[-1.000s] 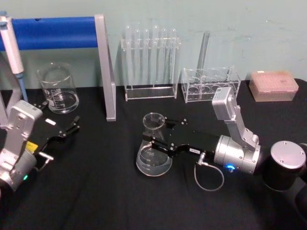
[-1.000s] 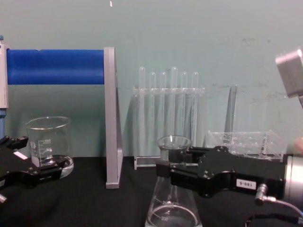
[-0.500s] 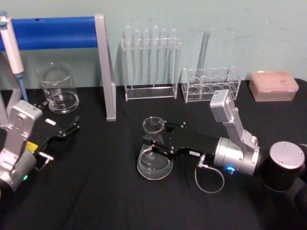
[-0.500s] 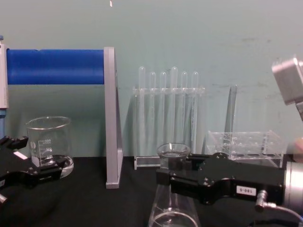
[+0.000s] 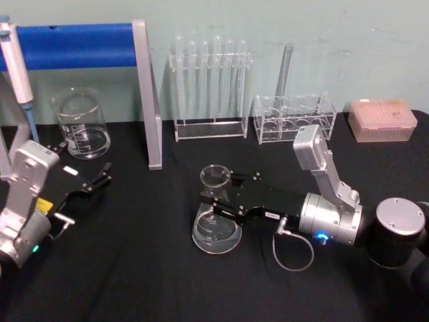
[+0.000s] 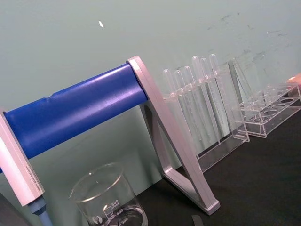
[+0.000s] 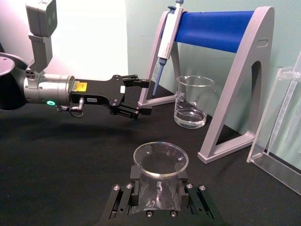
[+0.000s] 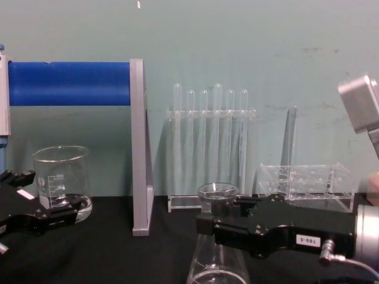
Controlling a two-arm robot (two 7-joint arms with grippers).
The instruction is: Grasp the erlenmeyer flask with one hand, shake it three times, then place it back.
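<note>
Right gripper (image 5: 219,200) is clamped on the neck of the erlenmeyer flask (image 5: 216,235), centre frame: clear glass, upright, wide round base, flared rim. Left gripper (image 5: 102,178) is parked far left, fingers apart.

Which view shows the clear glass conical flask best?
Head view: the whole clear glass conical flask, rim to round base, with the right gripper clamped on its neck. Chest view cuts off the base; right wrist view looks down into the rim. The left gripper sits idle at left.
</note>
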